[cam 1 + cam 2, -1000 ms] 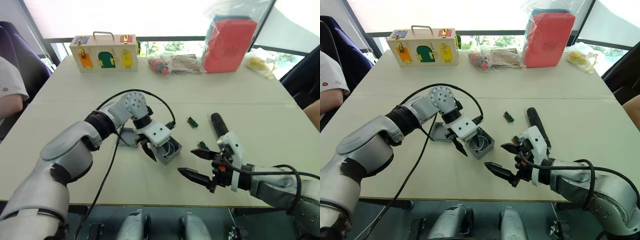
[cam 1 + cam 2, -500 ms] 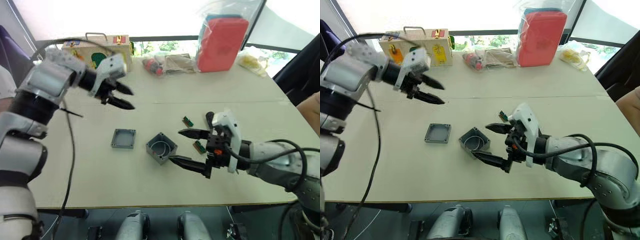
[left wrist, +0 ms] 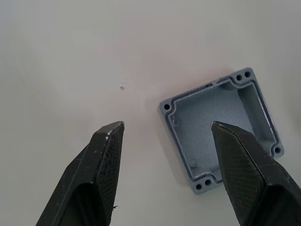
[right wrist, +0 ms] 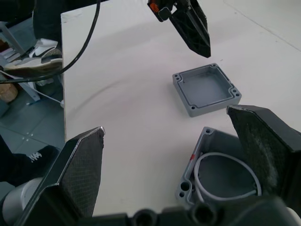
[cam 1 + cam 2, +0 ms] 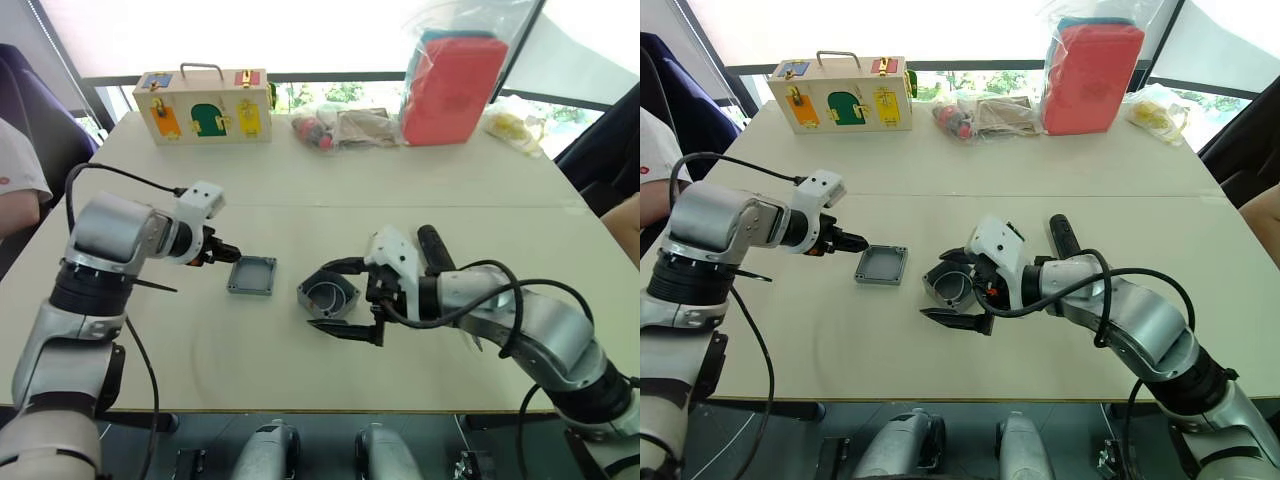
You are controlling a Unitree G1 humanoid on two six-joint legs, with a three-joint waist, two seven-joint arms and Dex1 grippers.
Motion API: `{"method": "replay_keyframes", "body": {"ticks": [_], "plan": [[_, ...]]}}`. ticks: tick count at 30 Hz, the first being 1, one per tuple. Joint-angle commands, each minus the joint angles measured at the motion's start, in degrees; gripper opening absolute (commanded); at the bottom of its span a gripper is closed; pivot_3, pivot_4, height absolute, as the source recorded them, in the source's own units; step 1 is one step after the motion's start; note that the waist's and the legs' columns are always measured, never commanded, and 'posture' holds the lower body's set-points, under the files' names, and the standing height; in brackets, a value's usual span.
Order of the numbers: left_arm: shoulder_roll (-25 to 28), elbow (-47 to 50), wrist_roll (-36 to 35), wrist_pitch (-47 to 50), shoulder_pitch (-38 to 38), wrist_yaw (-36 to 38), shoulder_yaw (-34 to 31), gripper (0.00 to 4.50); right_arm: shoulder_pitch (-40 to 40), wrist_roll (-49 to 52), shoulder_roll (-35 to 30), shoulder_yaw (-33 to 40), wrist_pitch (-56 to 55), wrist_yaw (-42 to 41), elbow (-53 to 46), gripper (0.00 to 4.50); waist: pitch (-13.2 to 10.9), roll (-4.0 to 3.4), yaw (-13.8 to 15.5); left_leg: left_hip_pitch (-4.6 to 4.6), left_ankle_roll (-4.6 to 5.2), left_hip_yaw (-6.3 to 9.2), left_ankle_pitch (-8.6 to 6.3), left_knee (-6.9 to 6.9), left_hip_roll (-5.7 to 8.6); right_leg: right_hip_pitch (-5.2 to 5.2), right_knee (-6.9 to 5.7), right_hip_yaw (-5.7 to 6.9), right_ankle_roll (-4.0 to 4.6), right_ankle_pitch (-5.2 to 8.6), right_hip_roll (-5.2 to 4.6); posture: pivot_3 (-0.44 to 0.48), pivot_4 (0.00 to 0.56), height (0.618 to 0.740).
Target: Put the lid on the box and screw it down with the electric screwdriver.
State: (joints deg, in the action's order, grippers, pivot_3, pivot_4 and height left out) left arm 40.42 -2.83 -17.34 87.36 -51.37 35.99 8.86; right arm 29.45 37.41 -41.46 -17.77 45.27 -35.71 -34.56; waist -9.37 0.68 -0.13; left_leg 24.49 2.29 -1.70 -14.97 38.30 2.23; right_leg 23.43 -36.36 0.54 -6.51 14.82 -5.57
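Now the left gripper [image 3: 164, 129] has dropped, jaws apart, beside the lid [image 3: 221, 129]; right gripper [image 5: 338, 296] (jaws apart) has closed around the box [image 5: 328, 297], so grasping looks imminent

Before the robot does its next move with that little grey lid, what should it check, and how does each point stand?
1. Flat square grey plastic lid lies free on the table, hollow side up: ok.
2. Left gripper open, one finger beside the lid, one above it: ok.
3. Deeper grey plastic box open, white wire curled inside: ok.
4. Right gripper open around the box, not clamping it: ok.
5. Black cylindrical electric screwdriver lies behind the right arm, unheld: ok.
6. Screws ready: cannot tell.
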Motion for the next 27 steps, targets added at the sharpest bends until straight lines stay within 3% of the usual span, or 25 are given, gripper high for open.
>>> {"method": "replay_keyframes", "body": {"ticks": [1, 7, 12, 15, 20, 21, 27], "plan": [[-0.88, -0.21, -0.11, 1.21, 0.1, -1.78, -1.04, 2.99, 0.61, -1.72, 1.0, 1.09, -0.09, 0.07, -1.18, 4.5, 0.0, 0.0, 0.14, 0.0, -0.05, 0.0, 0.03, -0.01, 0.0, 0.0, 0.0, -0.01, 0.0, 0.0, -0.01, 0.0, 0.15, 0.74], [-2.45, -2.47, -0.19, 1.01, 1.06, -3.07, 3.04, 2.99, -0.85, 3.46, 6.92, 7.46, 4.43, 5.05, -3.34, 4.5, 0.0, 0.0, 0.81, -0.01, -0.21, 0.01, 0.11, -0.06, 0.0, 0.04, -0.03, -0.08, 0.02, -0.01, -0.03, 0.0, 0.15, 0.74], [-3.31, -5.93, 0.53, -1.79, 1.5, -3.63, 5.22, 2.99, -2.73, 3.81, 7.97, 8.82, 6.92, 7.55, -5.45, 4.5, 0.04, -0.02, 0.87, -0.04, -0.27, 0.02, 0.12, -0.06, 0.01, 0.0, -0.03, -0.09, 0.04, -0.02, -0.12, 0.0, 0.15, 0.74], [-3.34, -6.6, 0.54, -2.88, 1.58, -3.42, 5.63, 2.28, -3.42, 3.78, 8.17, 9.55, 7.27, 8.27, -5.95, 4.5, 0.06, -0.05, 0.89, -0.08, -0.18, 0.03, 0.07, -0.11, 0.01, 0.02, -0.07, -0.08, 0.05, -0.02, -0.2, 0.0, 0.15, 0.74], [-4.59, -6.43, 0.82, -3.41, 1.99, -4.2, 4.83, 0.25, -4.52, 2.51, 7.07, 10.06, 6.32, 7.6, -5.62, 4.5, 0.08, -0.07, 0.86, -0.09, -0.17, 0.04, 0.06, -0.13, 0.02, 0.0, -0.06, -0.08, 0.05, -0.02, -0.22, 0.0, 0.15, 0.74], [-5.03, -6.29, 0.93, -3.44, 2.2, -4.59, 4.44, 0.06, -4.69, 2.23, 6.82, 10.08, 6.1, 7.32, -5.46, 4.5, 0.09, -0.09, 0.85, -0.09, -0.17, 0.04, 0.06, -0.13, 0.02, 0.01, -0.07, -0.08, 0.05, -0.02, -0.21, 0.0, 0.15, 0.74], [-6.62, -4.73, 1.28, -6.2, 4.32, -6.71, 1.27, 0.06, -5.06, 3.13, 8.34, 12.1, 6.23, 7.59, -3.24, 4.5, 0.12, -0.11, 0.96, -0.1, -0.09, 0.04, 0.02, -0.13, 0.03, -0.01, -0.07, -0.08, 0.05, -0.02, -0.22, 0.0, 0.15, 0.74]]}}
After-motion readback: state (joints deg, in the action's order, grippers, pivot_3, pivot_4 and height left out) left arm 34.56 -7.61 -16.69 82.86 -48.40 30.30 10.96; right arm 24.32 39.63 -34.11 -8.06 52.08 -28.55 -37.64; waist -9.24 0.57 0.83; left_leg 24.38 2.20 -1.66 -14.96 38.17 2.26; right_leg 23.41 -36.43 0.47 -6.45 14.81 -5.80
